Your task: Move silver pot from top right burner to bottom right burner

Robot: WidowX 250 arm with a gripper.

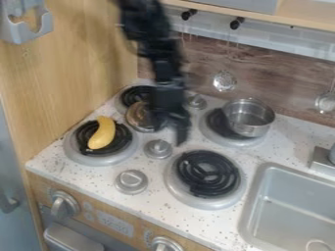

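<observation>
The silver pot (249, 117) sits upright, off-center toward the right of the top right burner (217, 128). A glancing touch from my gripper (175, 131) could push it off the edge; a weak rim hold could drop it short of the bottom right burner (208, 174). My gripper is open. At left, 1 banana (102, 133).
</observation>
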